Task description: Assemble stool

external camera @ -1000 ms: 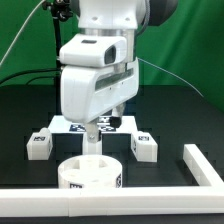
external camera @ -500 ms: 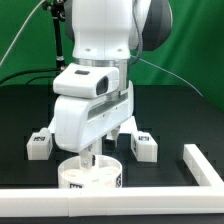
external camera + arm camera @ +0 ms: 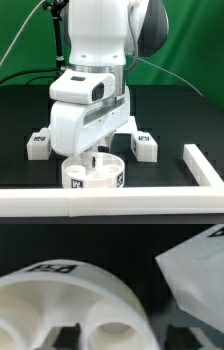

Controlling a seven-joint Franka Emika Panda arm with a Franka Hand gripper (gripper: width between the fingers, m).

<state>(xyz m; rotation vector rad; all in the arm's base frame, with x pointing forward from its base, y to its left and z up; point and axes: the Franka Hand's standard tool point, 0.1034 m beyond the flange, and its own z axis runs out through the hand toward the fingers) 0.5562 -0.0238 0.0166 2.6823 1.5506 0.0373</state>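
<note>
The round white stool seat [image 3: 92, 176] lies at the front of the black table, two marker tags on its side. In the wrist view the seat [image 3: 60, 303] fills the lower left, with a round socket [image 3: 118, 331] in its rim. My gripper [image 3: 93, 158] is low over the seat. In the wrist view the gripper [image 3: 125, 336] is open: the dark fingers [image 3: 66, 336] stand wide apart, one over the seat's hollow, the other over the table outside the rim, the socket between them. Two blocky white legs [image 3: 38, 146] [image 3: 143, 147] lie either side. One leg [image 3: 195, 274] shows large in the wrist view.
A long white border rail [image 3: 150, 203] runs along the front edge just before the seat and turns back at the exterior view's right [image 3: 203, 166]. The arm's bulk hides the table behind the seat. A green backdrop stands at the back.
The arm has come down over the seat: the hand was well above it a second ago and its fingers now reach the seat's rim. The seat has shifted slightly; the legs have not moved.
</note>
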